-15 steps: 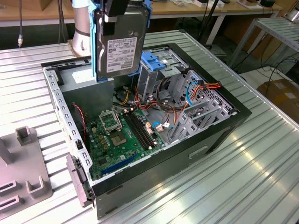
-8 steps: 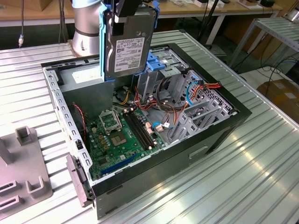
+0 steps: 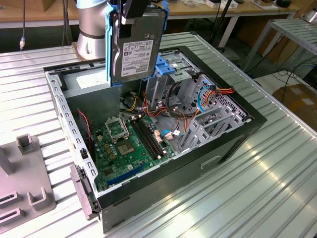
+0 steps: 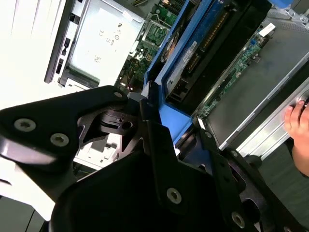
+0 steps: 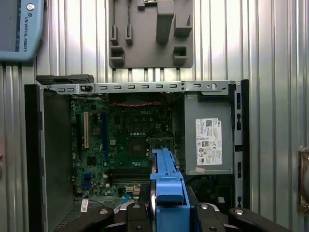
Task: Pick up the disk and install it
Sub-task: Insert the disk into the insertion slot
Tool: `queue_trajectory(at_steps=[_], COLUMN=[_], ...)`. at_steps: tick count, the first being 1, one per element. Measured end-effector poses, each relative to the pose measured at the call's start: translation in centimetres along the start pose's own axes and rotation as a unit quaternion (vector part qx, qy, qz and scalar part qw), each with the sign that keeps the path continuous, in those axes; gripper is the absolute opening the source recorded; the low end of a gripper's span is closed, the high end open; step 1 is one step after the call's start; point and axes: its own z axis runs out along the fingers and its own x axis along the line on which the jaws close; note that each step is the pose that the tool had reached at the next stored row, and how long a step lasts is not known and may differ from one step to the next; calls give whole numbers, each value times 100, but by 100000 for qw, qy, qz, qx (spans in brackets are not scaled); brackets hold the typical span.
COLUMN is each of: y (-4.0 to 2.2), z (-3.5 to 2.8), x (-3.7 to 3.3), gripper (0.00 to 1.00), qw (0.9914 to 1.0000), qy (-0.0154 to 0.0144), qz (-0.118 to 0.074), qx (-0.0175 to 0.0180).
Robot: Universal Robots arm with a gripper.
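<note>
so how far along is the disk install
Pick-up looks done: the hand is shut on the disk and holds it upright by its top edge. In hand: the disk hangs over the open computer case, close to the drive cage. Left: the install itself, since the disk is not yet seated in any bay.

Ribbed metal table (image 3: 277, 163) bears open computer case (image 3: 198, 168) and grey fixture (image 3: 29, 193)

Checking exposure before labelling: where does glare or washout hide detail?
Exterior view: streaks glare off the table; the disk is evenly lit. Second wrist view: the table beside the case washes out white. First wrist view: even light on the motherboard.
</note>
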Motion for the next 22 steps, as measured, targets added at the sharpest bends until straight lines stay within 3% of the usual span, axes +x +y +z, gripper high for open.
queue_trajectory(at_steps=[22], y=[-3], z=[3], x=[120], gripper=[37], qw=[100000], qy=[-4], qz=[-7], qx=[2])
